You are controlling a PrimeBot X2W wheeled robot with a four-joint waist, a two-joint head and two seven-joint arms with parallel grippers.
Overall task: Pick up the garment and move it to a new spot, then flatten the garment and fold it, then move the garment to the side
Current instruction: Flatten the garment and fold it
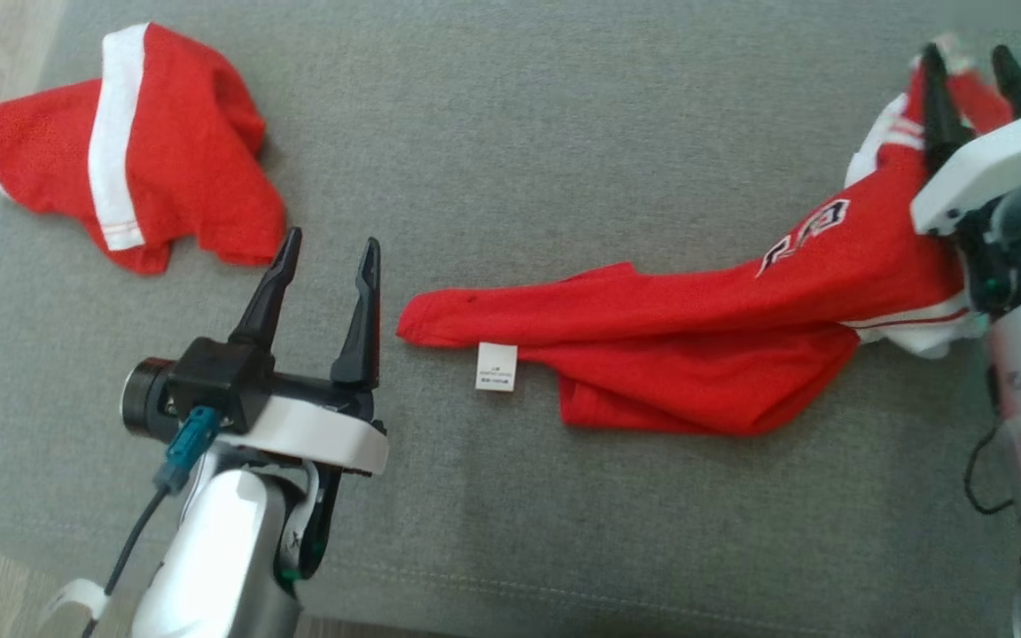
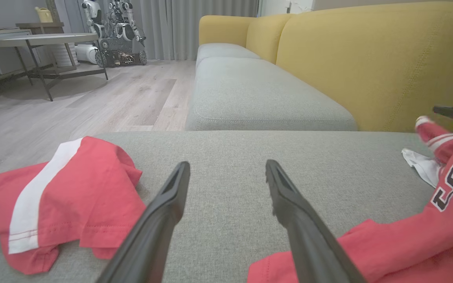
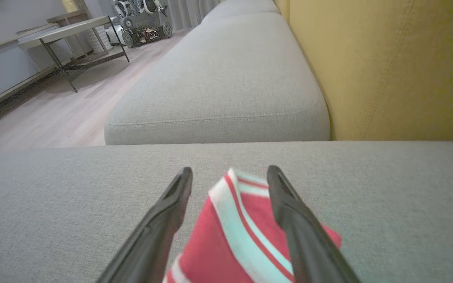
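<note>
1. Two red pieces of clothing are seen on a grey cushion [image 1: 510, 133]: the garment [image 1: 670, 328] toward the right and a second cloth [image 1: 138, 151] at the far left, well apart from it.
2. The garment is stretched lengthwise from about the middle of the cushion to its right side. It is bunched and doubled over itself rather than laid flat.
3. A white label [image 1: 496, 366] is turned out near the garment's left end, and black-and-white lettering [image 1: 803, 235] is shown toward its right end.
4. The garment's far right end, a red-and-white striped cuff [image 3: 246, 204], is found between the jaws of the right gripper [image 1: 966, 50].
5. Those jaws are spread, with the cuff lying loose in the gap rather than pinched. Whether the fabric brushes either finger cannot be told.
6. The jaws of the left gripper [image 1: 332, 237] are spread wide, with nothing between them.
7. The left gripper is held over bare cushion between the two red pieces, just beside the garment's left end.
8. The second cloth is crumpled by the cushion's left edge and is crossed by a broad white stripe [image 1: 112, 133].
9. Farther on, another grey cushion [image 2: 250, 90] is seen, with a yellow backrest [image 2: 368, 59] along the right and wood floor [image 2: 92, 98] to the left.
</note>
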